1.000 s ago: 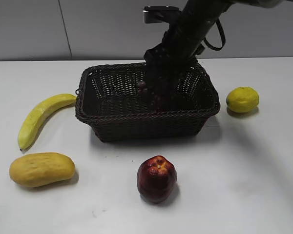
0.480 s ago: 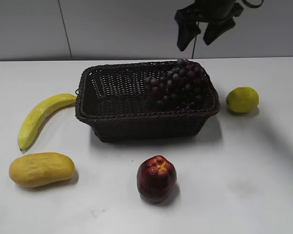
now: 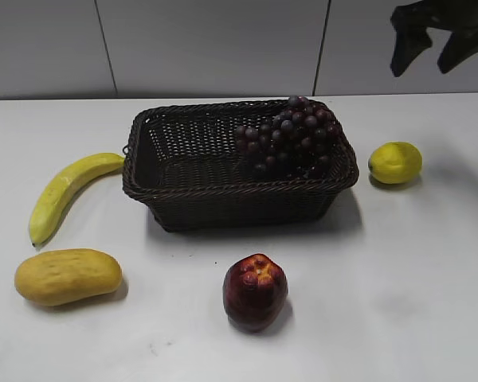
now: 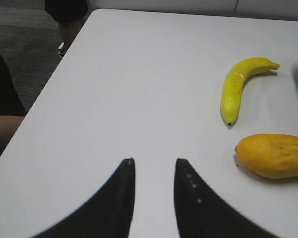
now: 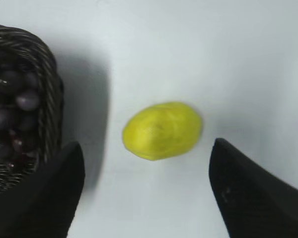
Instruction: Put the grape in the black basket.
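Observation:
The grape (image 3: 291,135), a dark red-purple bunch, lies inside the black basket (image 3: 183,171), piled against its right wall. In the right wrist view the grape (image 5: 12,99) shows behind the basket's braided rim (image 5: 47,94) at the left edge. My right gripper (image 3: 430,40) is open and empty, high above the table at the top right, well clear of the basket. In its wrist view the wide-open jaws (image 5: 146,158) hang above the table. My left gripper (image 4: 153,161) is open and empty over bare table, out of the exterior view.
A lemon (image 3: 395,162) lies right of the basket, seen between the right jaws (image 5: 162,130). A banana (image 3: 68,191) and a yellow mango (image 3: 68,275) lie on the left. A dark red apple (image 3: 256,290) sits in front of the basket.
My right gripper let go of the grape in the basket, then rose and moved right, away from the basket. The grape stays in the basket's right end.

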